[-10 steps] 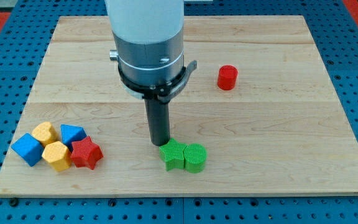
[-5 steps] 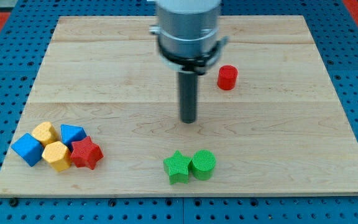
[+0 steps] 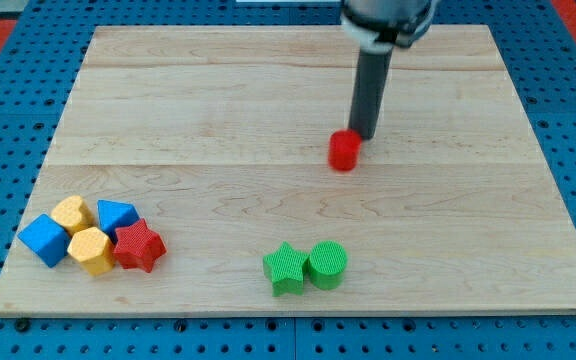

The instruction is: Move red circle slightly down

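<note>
The red circle (image 3: 344, 150) is a small red cylinder on the wooden board (image 3: 448, 230), right of the middle. My tip (image 3: 364, 134) is at the circle's upper right edge, touching it or nearly so. The dark rod rises from there to the view's top.
A green star (image 3: 286, 268) and a green circle (image 3: 327, 264) touch each other near the view's bottom middle. At the bottom left lies a cluster: a blue cube (image 3: 43, 239), two yellow blocks (image 3: 72, 214) (image 3: 92, 250), a blue block (image 3: 118, 216) and a red star (image 3: 137, 246).
My tip has moved from beside the green star up and right to just above the red circle. The red circle has shifted down and left.
</note>
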Robot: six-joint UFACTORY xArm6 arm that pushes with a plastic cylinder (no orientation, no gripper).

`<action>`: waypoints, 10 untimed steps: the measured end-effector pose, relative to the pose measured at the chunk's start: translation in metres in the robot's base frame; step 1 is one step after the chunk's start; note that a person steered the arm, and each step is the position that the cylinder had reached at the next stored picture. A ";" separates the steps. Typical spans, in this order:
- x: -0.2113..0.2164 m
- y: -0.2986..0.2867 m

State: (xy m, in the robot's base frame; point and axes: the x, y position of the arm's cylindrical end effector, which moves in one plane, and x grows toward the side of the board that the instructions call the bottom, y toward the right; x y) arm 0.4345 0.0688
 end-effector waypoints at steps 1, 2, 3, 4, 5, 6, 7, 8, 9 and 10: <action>0.048 -0.006; 0.042 0.011; 0.017 0.025; 0.015 0.007; 0.040 -0.004; 0.028 0.001; -0.013 -0.011; -0.010 -0.052; 0.029 -0.071; 0.041 -0.072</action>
